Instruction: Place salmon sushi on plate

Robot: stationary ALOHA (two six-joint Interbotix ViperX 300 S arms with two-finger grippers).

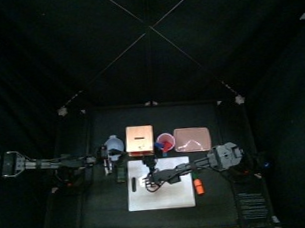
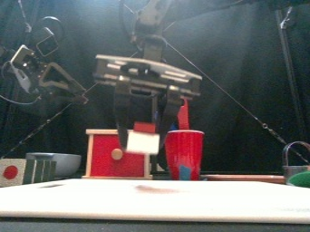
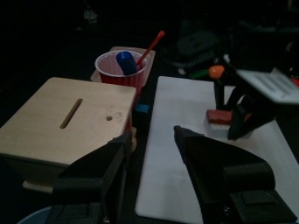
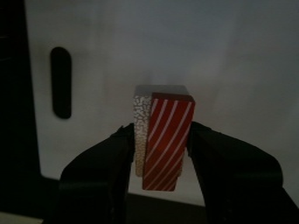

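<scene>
The right end effector (image 4: 160,157) is clenched on the salmon sushi (image 4: 163,138), holding it above the white board (image 1: 159,183) on the tabletop (image 1: 109,205), apart from the plate (image 1: 191,139). The left end effector (image 3: 152,144) hangs released beside the wooden box (image 3: 65,118).

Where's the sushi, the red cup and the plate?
salmon sushi (image 4: 163,140): right wrist view, its striped red top.
red cup (image 2: 184,154): front view, its front wall.
plate (image 1: 191,139): top view, its flat middle.

A red cup (image 3: 121,67) is sitting at the upper middle of your left wrist view, beside a tan slotted box (image 3: 65,121) (blue-tipped tool (image 3: 126,61) standing inside).
</scene>
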